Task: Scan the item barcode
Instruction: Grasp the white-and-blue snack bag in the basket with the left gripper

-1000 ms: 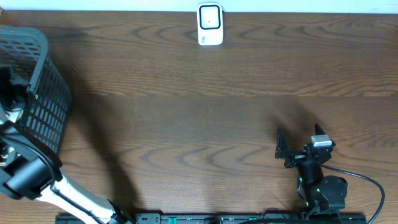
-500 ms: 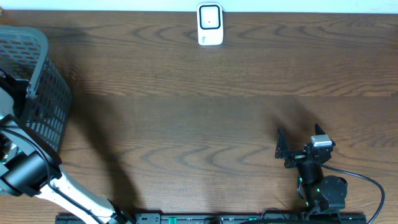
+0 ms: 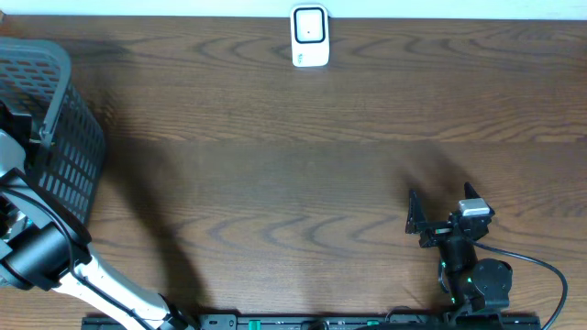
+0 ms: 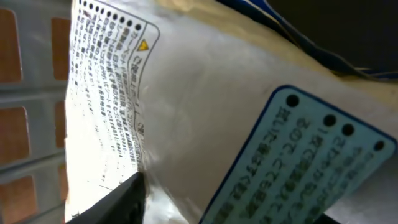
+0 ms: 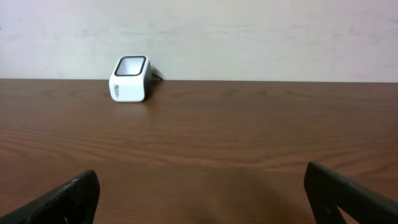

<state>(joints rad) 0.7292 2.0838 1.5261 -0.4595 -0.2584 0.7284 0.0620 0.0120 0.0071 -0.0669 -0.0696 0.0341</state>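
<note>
White packet [image 4: 186, 124] printed with small black text and a blue-edged label fills the left wrist view, lying inside the grey mesh basket [image 3: 64, 137] at the table's [image 3: 275, 183] far left edge. Through the basket's grid on the left of that view the brown wood shows. One dark finger [image 4: 115, 199] of the left gripper [image 3: 14, 137] rests against the packet's lower edge; the other finger is out of sight, so I cannot tell whether the jaws are closed on the packet or merely beside it. From overhead, the left arm [image 3: 37, 257] reaches up from the near edge into the basket, and the packet itself cannot be made out there. The right gripper [image 3: 417, 220] sits low over the wood near the front right, jaws spread wide and holding nothing, pointed across the table. The white barcode scanner [image 3: 310, 37] stands upright at the far edge, near the middle, well apart from both arms and from the basket
</note>
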